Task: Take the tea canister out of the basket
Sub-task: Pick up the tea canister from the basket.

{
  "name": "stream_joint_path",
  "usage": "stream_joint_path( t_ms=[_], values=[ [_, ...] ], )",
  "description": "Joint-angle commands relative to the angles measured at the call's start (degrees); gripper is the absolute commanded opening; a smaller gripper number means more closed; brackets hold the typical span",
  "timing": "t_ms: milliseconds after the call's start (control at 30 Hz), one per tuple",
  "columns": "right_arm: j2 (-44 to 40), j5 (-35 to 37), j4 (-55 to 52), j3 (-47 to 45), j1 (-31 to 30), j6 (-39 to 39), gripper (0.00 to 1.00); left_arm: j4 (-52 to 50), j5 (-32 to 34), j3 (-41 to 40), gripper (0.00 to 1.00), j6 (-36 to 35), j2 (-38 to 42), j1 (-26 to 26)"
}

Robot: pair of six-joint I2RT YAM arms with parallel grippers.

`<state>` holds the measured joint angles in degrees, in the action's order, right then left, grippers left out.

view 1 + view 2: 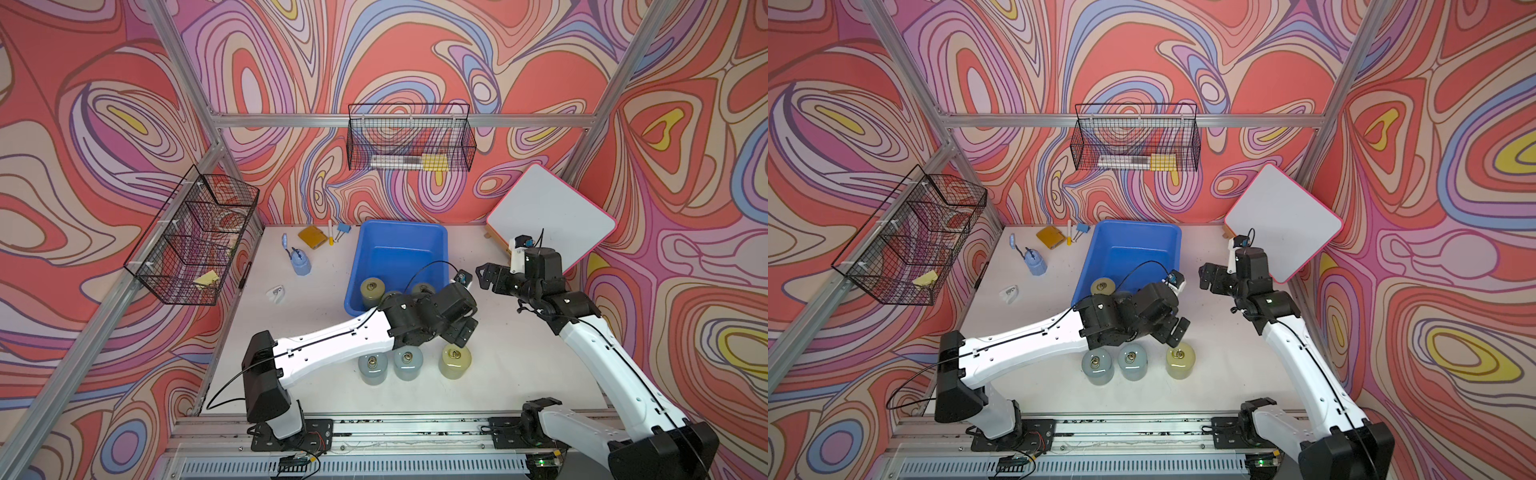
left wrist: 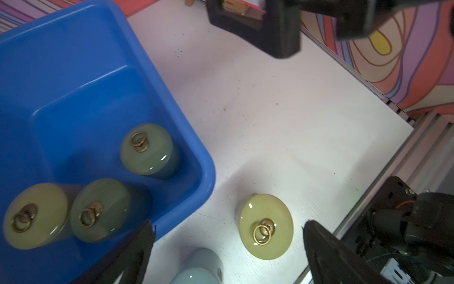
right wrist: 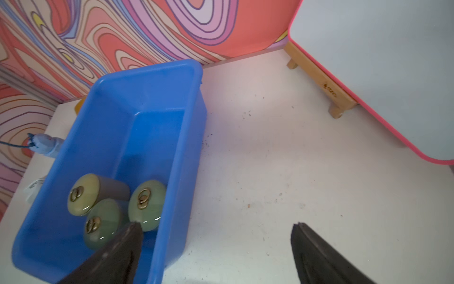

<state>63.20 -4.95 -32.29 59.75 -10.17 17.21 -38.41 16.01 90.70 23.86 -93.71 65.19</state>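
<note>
- 3 tea canisters (image 2: pixel 147 150) stand upright inside the basket (image 1: pixel 403 259), bunched at its near end, the end closest to the robot.
- 1 of them has a yellow-green lid, the other 2 are darker green. Each lid carries a small brass ring.
- The L arm crosses over that end, so both top views show only part of the bunch. The wrist views show all 3.
- L gripper (image 1: pixel 462 334) hangs just above a yellow-green canister (image 1: pixel 456 360) that stands on the table (image 1: pixel 519 353), outside the basket and near its near-right corner.
- Its jaws are spread wide and grasp nothing. In the L wrist view that canister lies between the 2 fingers w/ a gap on each side.
- R gripper (image 1: pixel 482 277) hovers just beside the basket's right rim, jaws wide apart and empty. In the R wrist view 1 finger is over the basket and the other over bare table.
- 2 pale blue-grey canisters (image 1: pixel 372 368) stand on the table in a row w/ the yellow-green one, on its left.
- Left of the basket sit a light blue bottle (image 1: pixel 300 262), an amber block (image 1: pixel 311 237), a marker (image 1: pixel 331 232) and a blue clip (image 1: pixel 344 228).
- A whiteboard (image 1: pixel 552 216) w/ a pink edge leans in the far right corner.
- Black wire baskets (image 1: pixel 409 137) hang on the back and left walls.
</note>
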Motion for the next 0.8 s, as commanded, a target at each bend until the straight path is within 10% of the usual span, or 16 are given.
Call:
stream_joint_path(
  t_ms=[0,267,767],
  values=[
    [1.64,-9.18,-2.4,2.65,0.25,-0.96,0.96,-3.0,2.64,-2.65,0.99,-0.65,4.75,-3.65],
    [5.87,-13.42,-4.32,6.8,-1.98,-0.56,0.94,-2.93,2.44,-10.6,0.99,-0.66,12.83,-18.37],
    [27.98,2.19,-18.71,27.21,-20.77,-4.73,0.93,1.05,-5.3,-18.91,0.81,-1.8,9.85,-38.87]
  ],
)
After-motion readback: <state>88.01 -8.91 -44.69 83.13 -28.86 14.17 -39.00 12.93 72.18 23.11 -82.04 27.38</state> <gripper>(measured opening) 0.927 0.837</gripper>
